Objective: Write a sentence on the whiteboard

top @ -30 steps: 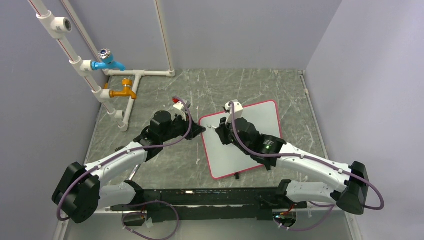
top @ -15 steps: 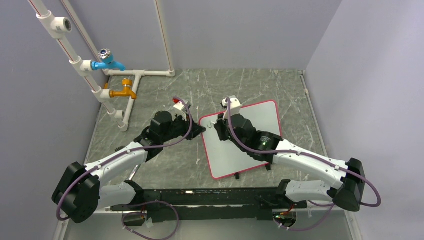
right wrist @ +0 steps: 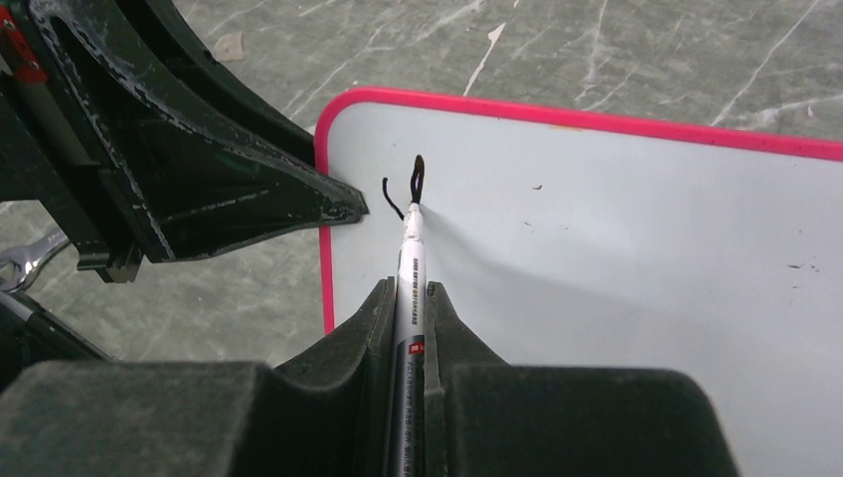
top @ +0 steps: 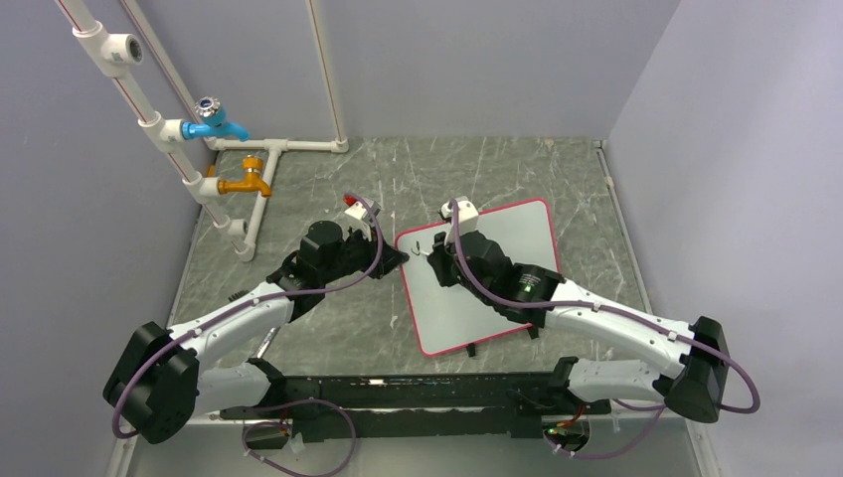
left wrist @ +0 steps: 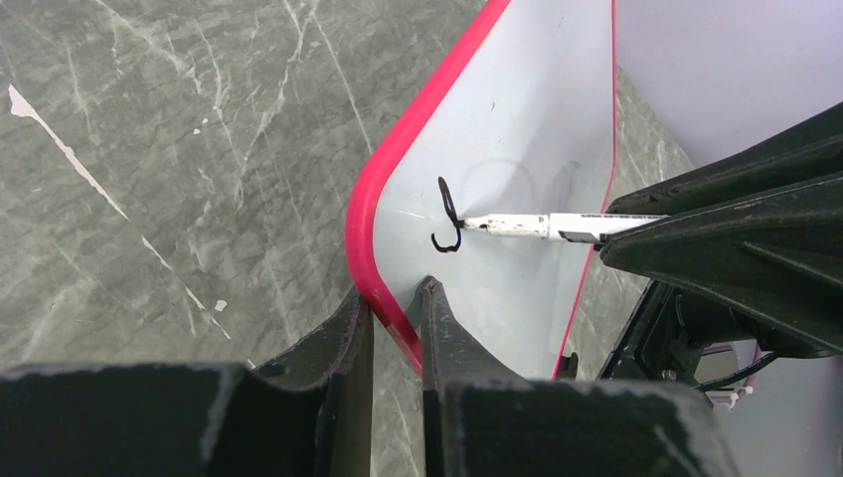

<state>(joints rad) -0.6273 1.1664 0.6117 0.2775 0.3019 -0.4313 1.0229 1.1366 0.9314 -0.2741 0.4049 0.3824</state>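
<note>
Whiteboard is propped at a slant over the grey marbled bench, just past centre toward 3 o'clock in the top view. It is skewed, with the long sides running roughly 8 to 2 o'clock. White face up, red-pink rim all round. Small black foot shows at its 6 o'clock edge.

One short black mark sits on the face near the 10 o'clock corner: a hooked stroke with a loop. The rest of the face reads white, with faint specks.

Marker: white barrel, tip down on the face at the mark.

Right hand is closed tight on the marker barrel, one finger either side, tip sticking out ahead. It reaches in over the board from 4 o'clock.

Left hand is pinched on the board's 9 o'clock rim, just below the 10 o'clock corner, with one finger on each side of the red edge. That edge is raised off the bench.

At 10 o'clock, well apart from the board, stands a white pipe frame with a blue tap and an orange tap. A spanner end shows by the left arm.
</note>
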